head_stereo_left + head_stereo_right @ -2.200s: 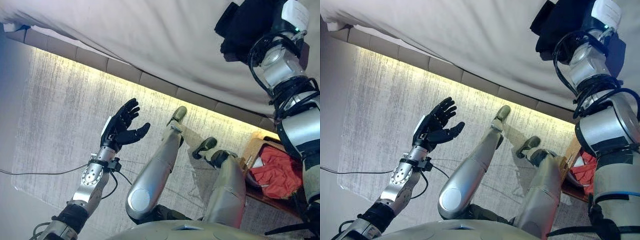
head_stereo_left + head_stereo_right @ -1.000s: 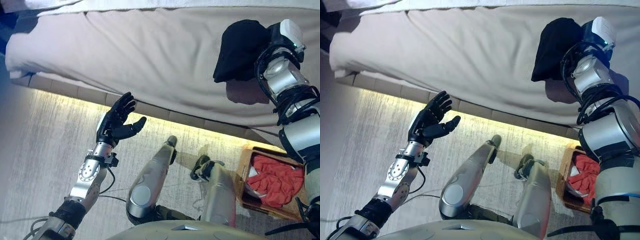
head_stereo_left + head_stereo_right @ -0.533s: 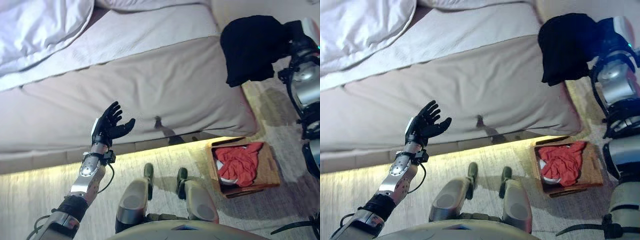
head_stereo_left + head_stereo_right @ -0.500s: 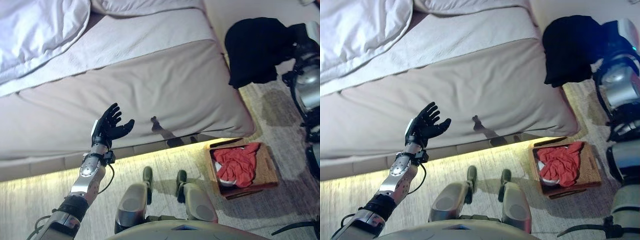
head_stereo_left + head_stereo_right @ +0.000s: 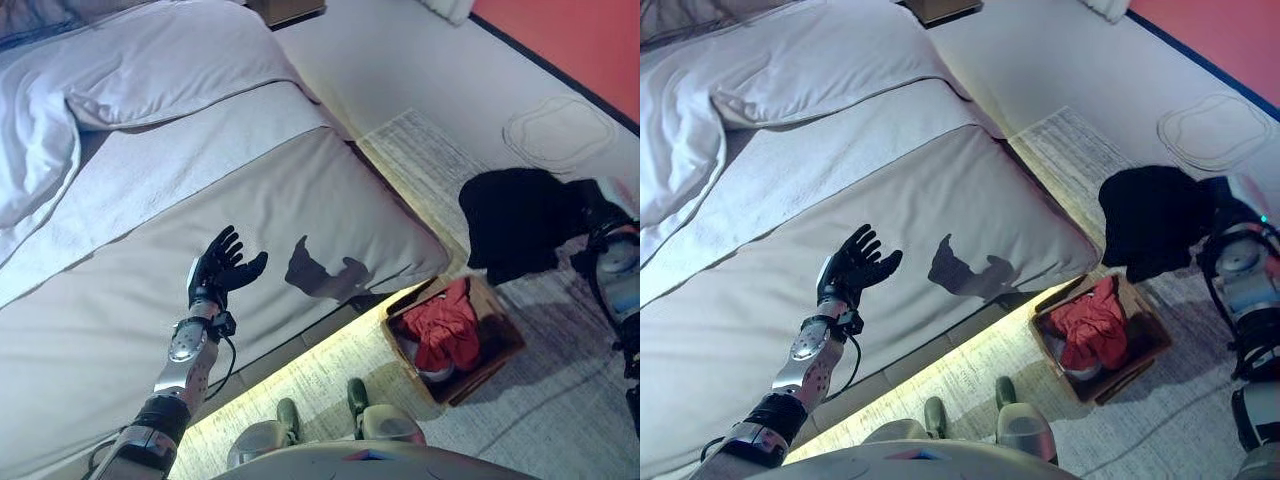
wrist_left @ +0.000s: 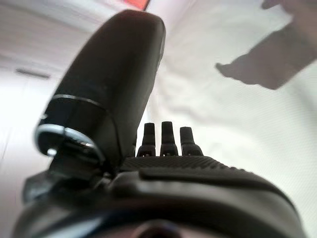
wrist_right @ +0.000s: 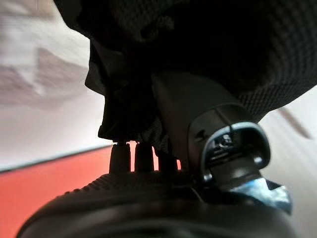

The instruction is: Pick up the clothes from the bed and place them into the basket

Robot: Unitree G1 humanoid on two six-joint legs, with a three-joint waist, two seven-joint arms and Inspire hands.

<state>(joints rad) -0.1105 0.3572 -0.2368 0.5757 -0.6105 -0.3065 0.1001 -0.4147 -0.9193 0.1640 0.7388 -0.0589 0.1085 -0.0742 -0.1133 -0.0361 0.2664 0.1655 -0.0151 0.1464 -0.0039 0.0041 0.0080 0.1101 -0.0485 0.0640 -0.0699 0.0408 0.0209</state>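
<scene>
So this is the carry step: the right hand (image 5: 1230, 215) has a black garment (image 5: 1150, 220) bunched up and hanging from it out past the foot corner of the bed (image 5: 200, 200), above the rug (image 5: 560, 370). The basket (image 5: 1145, 355) sits on the floor below and a bit inboard of those fingers, near the bed corner, with a red piece of clothing (image 5: 1090, 325) already in it.

What the next move calls for, I'd guess: bring the black bundle in over the basket opening, lower it, then let go. The cloth droops below the hand, so it probably needs to be centred well, or an edge may flop over the basket rim.

Fingers: in the right wrist view the thumb (image 7: 198, 114) is pressed up into the dark fabric and the fingers (image 7: 133, 151) run into the folds, so it reads as clamped on the garment, though the fingertips themselves are buried and I can't see exactly how far they curl.

The left hand (image 5: 222, 268) is held up over the mattress, palm up, fingers spread and relaxed, nothing in it or touching it.
</scene>
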